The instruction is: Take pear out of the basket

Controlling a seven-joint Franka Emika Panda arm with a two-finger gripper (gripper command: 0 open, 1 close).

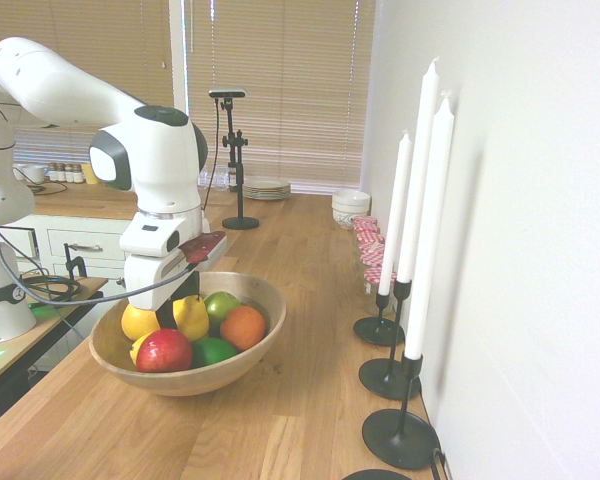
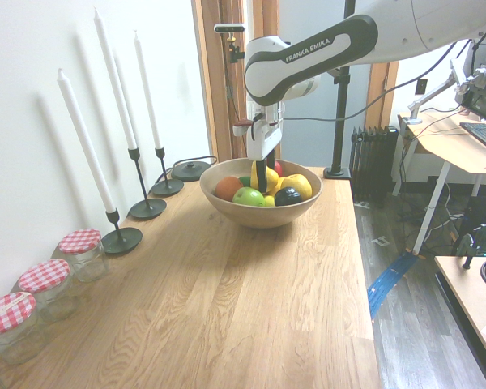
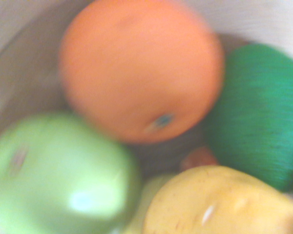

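Pear (image 1: pixel 192 320) inside the basket (image 1: pixel 270 335) looked firm, light, and slippery; the gripper (image 1: pixel 180 309) appeared closed around it, its thick middle offering the surest hold.

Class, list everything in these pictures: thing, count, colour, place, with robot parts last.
smooth pear: one, yellow, in the bowl at the gripper
wide round wooden bowl: one, light brown, on the wooden counter
round orange fruit: one, orange, in the bowl
round apples: two, red and green, same bowl
tall candles: three, white, in black holders by the wall
stacked plates: several, pale, far counter end
two-finger gripper: one, black fingers, inside the bowl
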